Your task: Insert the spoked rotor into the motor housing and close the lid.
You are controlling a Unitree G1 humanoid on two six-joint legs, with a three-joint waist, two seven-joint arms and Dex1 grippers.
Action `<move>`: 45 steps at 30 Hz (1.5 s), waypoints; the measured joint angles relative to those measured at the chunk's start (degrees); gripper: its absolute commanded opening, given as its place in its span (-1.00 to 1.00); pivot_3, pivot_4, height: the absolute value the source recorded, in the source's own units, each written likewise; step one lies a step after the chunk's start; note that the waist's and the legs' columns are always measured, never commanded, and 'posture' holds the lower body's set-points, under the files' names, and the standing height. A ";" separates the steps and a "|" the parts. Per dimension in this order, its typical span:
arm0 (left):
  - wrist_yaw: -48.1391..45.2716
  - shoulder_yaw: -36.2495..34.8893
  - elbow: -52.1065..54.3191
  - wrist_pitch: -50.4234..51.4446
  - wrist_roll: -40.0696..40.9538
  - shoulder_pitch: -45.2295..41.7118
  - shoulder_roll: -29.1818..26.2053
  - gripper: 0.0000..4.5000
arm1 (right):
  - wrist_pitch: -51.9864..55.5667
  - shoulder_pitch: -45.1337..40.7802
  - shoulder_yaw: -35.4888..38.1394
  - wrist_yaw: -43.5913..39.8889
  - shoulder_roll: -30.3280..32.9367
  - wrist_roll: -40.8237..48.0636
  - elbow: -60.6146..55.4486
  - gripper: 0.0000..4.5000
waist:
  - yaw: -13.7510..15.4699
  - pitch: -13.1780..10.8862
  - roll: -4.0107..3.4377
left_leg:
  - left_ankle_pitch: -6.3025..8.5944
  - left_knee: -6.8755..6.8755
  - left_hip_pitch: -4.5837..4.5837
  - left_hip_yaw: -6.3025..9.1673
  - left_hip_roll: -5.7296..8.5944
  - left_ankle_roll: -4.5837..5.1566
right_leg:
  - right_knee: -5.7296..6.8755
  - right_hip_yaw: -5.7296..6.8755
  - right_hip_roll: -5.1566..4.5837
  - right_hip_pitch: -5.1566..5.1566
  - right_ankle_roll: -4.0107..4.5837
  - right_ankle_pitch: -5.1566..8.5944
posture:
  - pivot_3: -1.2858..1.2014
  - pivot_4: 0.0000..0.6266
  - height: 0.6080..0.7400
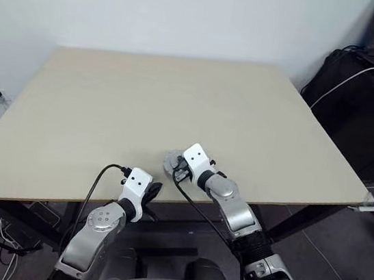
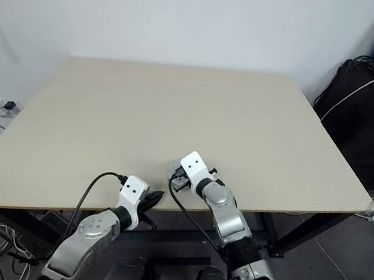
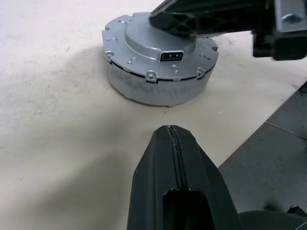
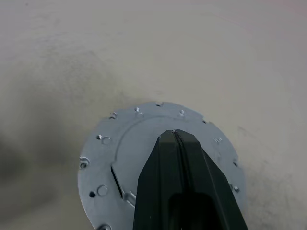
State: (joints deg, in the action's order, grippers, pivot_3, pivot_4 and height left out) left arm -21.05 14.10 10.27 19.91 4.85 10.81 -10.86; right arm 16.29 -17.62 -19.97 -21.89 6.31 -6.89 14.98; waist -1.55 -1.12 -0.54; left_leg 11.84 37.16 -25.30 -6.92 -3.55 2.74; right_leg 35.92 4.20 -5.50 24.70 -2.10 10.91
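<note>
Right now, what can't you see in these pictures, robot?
- Inside the motor housing: the lid covers it, so the rotor cannot be checked.
- Lid's near edge: right wrist view, hidden by the shut right gripper and cut by the frame.
- Housing from the head views: mostly behind the right wrist.
- Left gripper: shut, apart.

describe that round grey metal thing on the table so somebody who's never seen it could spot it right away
Start at the pale wooden table and go to its near edge, by the two grippers. The lid sits there, closed on a squat grey drum, under the shut right gripper. It is the one metal thing on the table, with small holes round its rim.
</note>
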 measured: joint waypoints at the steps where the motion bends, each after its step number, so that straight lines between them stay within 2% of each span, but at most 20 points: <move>1: 0.06 -0.02 0.00 0.00 0.00 0.00 -0.05 -1.00 | -0.03 -0.28 -0.32 -0.27 0.12 -0.45 0.26 -0.99 | 0.00 0.02 0.00 | 0.00 0.00 0.05 0.00 0.00 0.00 | 0.00 0.00 0.00 -0.05 0.00 0.00 | 0.03 -1.00 1.00; 6: 0.27 -0.01 0.00 0.01 -0.01 0.11 -0.06 -1.00 | 0.30 0.03 0.02 -1.22 0.21 -0.33 -0.09 -0.99 | 0.03 0.14 0.03 | 0.00 -0.04 0.16 0.01 -0.01 -0.01 | 0.02 0.00 -0.02 -0.13 0.00 0.00 | 0.03 -1.00 1.00; 10: 0.34 0.01 0.01 0.09 0.00 0.13 -0.06 -1.00 | 0.71 1.33 1.98 -4.35 1.03 3.14 -2.34 -0.99 | 0.09 0.08 -0.01 | 0.00 -0.05 0.12 0.01 -0.01 -0.01 | 0.02 0.00 -0.03 -0.09 0.00 0.00 | 0.03 -1.00 1.00; 11: 0.35 0.02 0.01 0.11 0.00 0.12 -0.06 -1.00 | 0.77 1.34 2.51 -5.29 1.64 3.95 -3.06 -0.92 | 0.08 0.06 -0.03 | 0.00 -0.05 0.09 0.01 0.00 -0.01 | 0.01 -0.01 -0.03 -0.07 0.00 0.00 | 0.03 -1.00 1.00; 14: 0.33 0.03 0.01 0.49 0.01 0.13 -0.07 -1.00 | 0.72 0.98 3.75 -9.24 5.59 5.90 -6.47 -0.61 | 0.22 0.03 -0.04 | 0.00 -0.04 0.07 0.01 0.01 -0.01 | -0.04 0.00 -0.03 -0.05 0.00 0.00 | 0.03 -1.00 1.00; 18: 0.25 0.06 0.00 0.78 0.01 0.12 -0.06 -1.00 | 0.70 0.65 4.49 -14.24 10.34 7.29 -7.43 -0.03 | 0.28 0.00 -0.01 | 0.00 -0.05 0.08 0.01 0.01 0.00 | -0.05 0.00 -0.02 -0.05 0.00 0.01 | 0.03 -1.00 1.00; 25: 0.13 0.10 0.00 0.81 0.00 0.08 -0.03 -1.00 | 0.12 -1.56 4.45 -20.19 13.22 8.18 -5.10 0.99 | 0.25 -0.02 0.01 | 0.00 -0.03 0.10 0.01 0.01 0.00 | -0.02 0.00 -0.02 -0.06 0.00 0.00 | 0.03 -1.00 1.00; 39: 0.18 -0.06 0.02 0.81 0.00 0.13 -0.57 -1.00 | -2.34 -8.28 3.79 -29.65 11.32 10.00 6.93 0.99 | 0.37 -0.03 0.02 | 0.00 0.00 0.09 0.01 0.02 0.00 | -0.01 0.00 -0.01 -0.07 0.00 0.00 | 0.03 -1.00 1.00; 45: 0.46 -0.10 0.48 0.84 0.03 0.72 -0.58 -1.00 | -3.58 -10.20 2.95 -31.10 9.53 9.91 11.24 0.99 | 0.35 -0.03 0.01 | 0.00 0.00 0.09 -0.01 0.02 0.00 | -0.01 -0.01 -0.01 -0.06 0.00 0.00 | 0.03 -1.00 1.00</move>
State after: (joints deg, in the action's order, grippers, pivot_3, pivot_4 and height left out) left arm -20.59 14.00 10.75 20.75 4.87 11.53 -11.44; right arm 12.72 -27.82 -17.02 -52.99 15.84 3.02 26.22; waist -1.20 -1.16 -0.53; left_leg 11.85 37.16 -25.22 -6.93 -3.53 2.74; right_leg 35.91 4.19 -5.50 24.64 -2.10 10.91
